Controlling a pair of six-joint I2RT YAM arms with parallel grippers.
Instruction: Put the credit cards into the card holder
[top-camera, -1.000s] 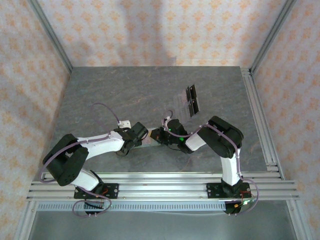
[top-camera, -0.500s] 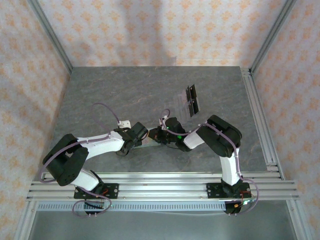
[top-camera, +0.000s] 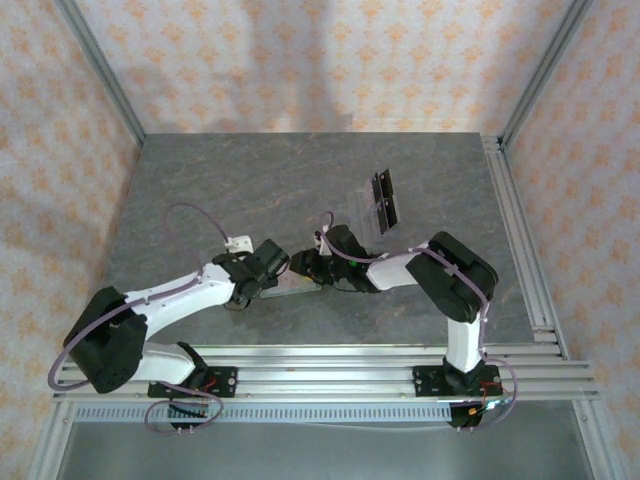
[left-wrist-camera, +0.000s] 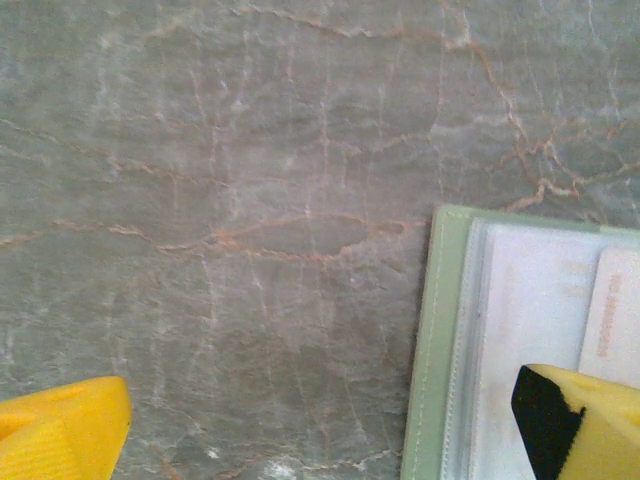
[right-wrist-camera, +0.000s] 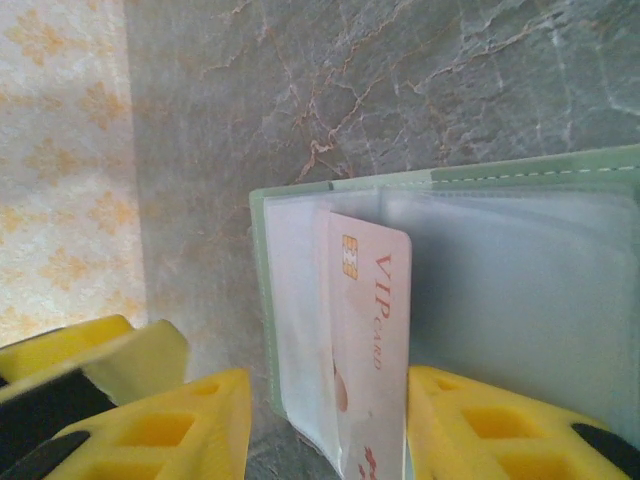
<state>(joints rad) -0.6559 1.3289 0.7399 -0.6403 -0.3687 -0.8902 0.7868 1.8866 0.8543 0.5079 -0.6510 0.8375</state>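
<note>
The sage-green card holder lies open on the table, its clear sleeves up; it is also in the left wrist view and between the two grippers from above. A pale pink credit card marked VIP sits partly inside a sleeve, and its edge shows in the left wrist view too. My right gripper is open, its fingers either side of that card. My left gripper is wide open, one finger over the holder's inside, the other over bare table.
More cards, black and pale, lie in a group toward the back of the grey stone table. A metal rail runs along the table's right edge. Patterned walls close in three sides.
My right gripper has opened and let go of the pink card, which stays in the sleeve. Both grippers have risen slightly, and the left arm's elbow has swung left.
</note>
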